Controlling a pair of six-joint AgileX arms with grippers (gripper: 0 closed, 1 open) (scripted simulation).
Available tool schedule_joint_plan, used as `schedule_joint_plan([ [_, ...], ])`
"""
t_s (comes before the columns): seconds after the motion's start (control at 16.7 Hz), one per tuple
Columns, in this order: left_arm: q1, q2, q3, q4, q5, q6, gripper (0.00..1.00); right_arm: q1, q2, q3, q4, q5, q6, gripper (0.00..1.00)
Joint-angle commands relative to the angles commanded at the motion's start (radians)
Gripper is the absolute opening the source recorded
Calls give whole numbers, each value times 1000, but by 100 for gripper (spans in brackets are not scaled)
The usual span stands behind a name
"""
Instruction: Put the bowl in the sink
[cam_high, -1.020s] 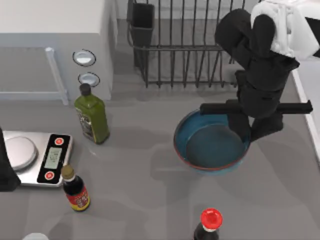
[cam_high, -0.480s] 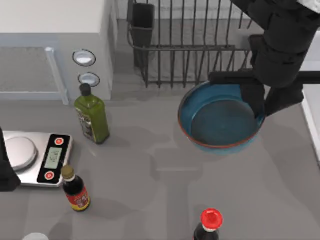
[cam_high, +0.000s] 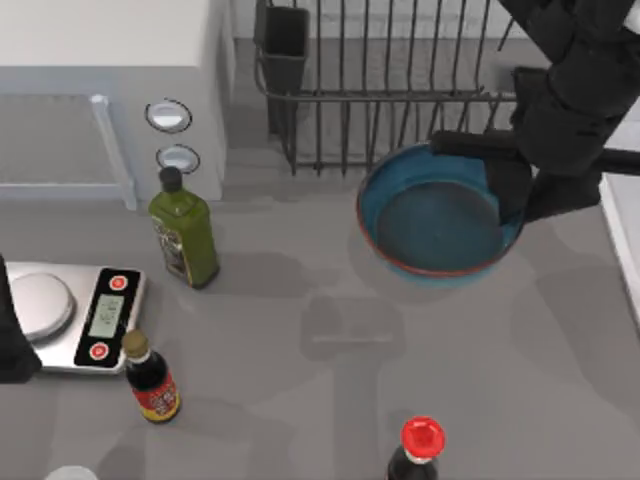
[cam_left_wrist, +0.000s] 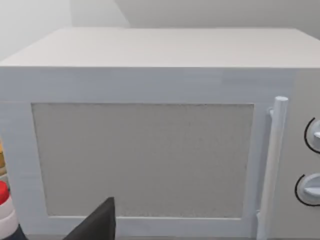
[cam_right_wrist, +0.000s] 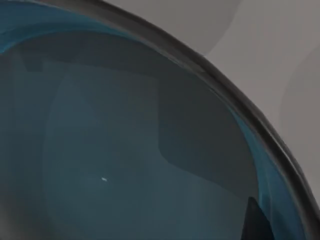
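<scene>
The blue bowl (cam_high: 435, 225) with its reddish-brown rim hangs above the grey table, just in front of the dish rack. My right gripper (cam_high: 522, 200) is shut on the bowl's right rim, one finger inside and one outside. The right wrist view looks into the glossy blue inside of the bowl (cam_right_wrist: 125, 150), with a dark fingertip (cam_right_wrist: 255, 222) at its edge. A pale strip of the sink (cam_high: 625, 235) runs along the table's right edge, right of the bowl. My left arm (cam_high: 12, 335) is parked at the left edge by the scale.
A black wire dish rack (cam_high: 380, 90) stands behind the bowl. A white microwave (cam_high: 100, 60) is at the back left, facing the left wrist camera (cam_left_wrist: 150, 150). A green oil bottle (cam_high: 185, 235), steel scale (cam_high: 80, 315), soy bottle (cam_high: 152, 378) and red-capped bottle (cam_high: 420, 445) stand on the table.
My right gripper has lifted the bowl off the table and carried it back and to the right, up against the rack's front. The left arm has not moved.
</scene>
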Motion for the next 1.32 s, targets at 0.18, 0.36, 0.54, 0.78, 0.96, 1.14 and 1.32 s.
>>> schedule_joint_plan([
  [0.18,0,0,0,0,0,0,100,-84,-33,-140,249,-77,-45,0],
  [0.36,0,0,0,0,0,0,100,-194,-67,-312,571,-158,-103,0],
  [0.54,0,0,0,0,0,0,100,-329,-102,-498,926,-233,-173,0],
  [0.78,0,0,0,0,0,0,100,-527,-161,-729,1383,-316,-275,0],
  [0.96,0,0,0,0,0,0,100,-671,-213,-861,1667,-361,-346,0],
  [1.14,0,0,0,0,0,0,100,-799,-270,-952,1876,-392,-405,0],
  [1.32,0,0,0,0,0,0,100,-899,-319,-1002,2024,-410,-446,0],
])
